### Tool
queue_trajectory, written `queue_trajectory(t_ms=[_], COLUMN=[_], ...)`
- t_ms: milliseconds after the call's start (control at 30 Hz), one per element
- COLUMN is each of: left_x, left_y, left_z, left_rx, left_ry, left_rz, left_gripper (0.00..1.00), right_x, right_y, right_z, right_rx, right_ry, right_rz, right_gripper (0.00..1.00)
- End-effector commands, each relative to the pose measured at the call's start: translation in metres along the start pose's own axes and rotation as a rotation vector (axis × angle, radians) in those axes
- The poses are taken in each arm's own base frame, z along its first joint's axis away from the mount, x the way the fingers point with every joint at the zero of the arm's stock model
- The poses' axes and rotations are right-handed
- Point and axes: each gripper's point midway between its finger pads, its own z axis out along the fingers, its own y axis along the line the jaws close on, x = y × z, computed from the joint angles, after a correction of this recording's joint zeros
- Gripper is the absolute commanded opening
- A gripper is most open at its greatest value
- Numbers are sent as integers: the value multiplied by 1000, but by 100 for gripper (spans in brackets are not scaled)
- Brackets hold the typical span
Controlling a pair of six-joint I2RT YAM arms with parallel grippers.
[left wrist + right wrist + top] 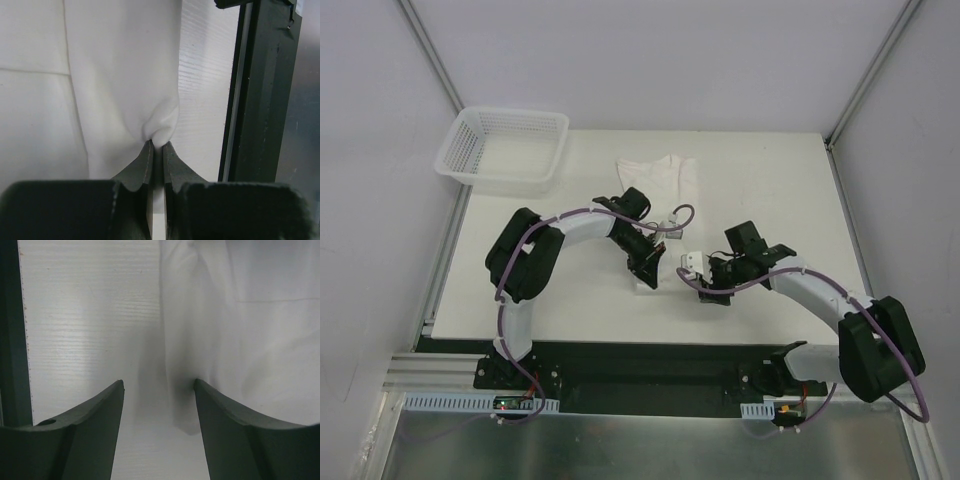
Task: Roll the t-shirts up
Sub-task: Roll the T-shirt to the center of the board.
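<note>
White table (770,200), 1 t-shirt (660,177), 1 basket (500,165)

Overhead view: bright, even, diffuse light, soft shadows only. White t-shirt (660,175) shows low contrast against white bench (770,190). Right pincer (158,382) casts a soft grey shadow; its dark fingers (90,425) are blurred.

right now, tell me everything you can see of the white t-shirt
The t-shirt is plain white soft cloth that looks like thin cotton. It lies flat on the white table, folded lengthwise into a narrow strip running away from the arms, with a seam line and soft creases showing. It is not yet rolled. The left gripper is shut on a small puckered bit of its near edge. The right gripper is open, with a corner of the cloth lying ungripped between its fingers. No tag shows.
</note>
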Motion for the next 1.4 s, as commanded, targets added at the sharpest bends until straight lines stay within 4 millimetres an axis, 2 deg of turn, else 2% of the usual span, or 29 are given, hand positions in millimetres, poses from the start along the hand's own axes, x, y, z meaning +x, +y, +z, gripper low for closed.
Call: queue_trajectory(t_ms=[0,167,233,400,433,533,567,600,633,833,867,933,1000,1100,1167,1200,1267,1300,1367], left_x=[-9,-11,-11,-11,-11,-13,-14,-14,-14,-15,-16,-18,-20,-21,-22,-22,-21,-19,-17], left_y=[-3,-1,0,0,0,-3,-3,-3,-3,-4,-3,-2,0,3,2,2,1,-1,-6], left_z=[-4,-4,-4,-4,-4,-6,-6,-6,-6,-9,-10,-12,-15,-19,-20,-21,-23,-23,-25], left_rx=[45,48,50,51,51,57,57,57,57,80,83,93,93,89,97,99,105,110,128], left_ry=[-28,-28,-27,-24,-23,-29,-31,-31,-31,-45,-50,-59,-67,-78,-82,-86,-87,-83,-84], left_rz=[-18,-27,-31,-42,-44,-46,-46,-46,-47,-62,-70,-81,-95,-100,-107,-111,-119,-131,-151], left_gripper=[0,0,0,0,0,0,0,0,0,0,0,0,0,0,0,0,0,0,0], right_x=[-7,-9,-15,-21,-21,-16,-14,-8,-6,-4,-3,-5,-3,-1,0,3,4,4,7], right_y=[-15,-23,-30,-29,-29,-27,-26,-25,-25,-34,-33,-32,-20,-14,-15,-15,-12,-12,1], right_z=[4,4,0,-1,-1,3,5,9,11,19,19,21,22,23,24,24,22,21,16], right_rx=[23,51,77,78,78,67,60,40,33,31,20,-9,-75,-117,-129,-133,-148,-153,-201], right_ry=[-16,-18,-33,-55,-57,-38,-31,-15,-7,25,30,32,50,77,94,112,134,139,150], right_rz=[-49,-47,-57,-66,-70,-79,-80,-77,-75,-100,-98,-126,-123,-128,-126,-119,-85,-72,-41], right_gripper=[61,61,60,61,63,80,80,85,97,99,95,78,52,35,31,23,15,7,5])
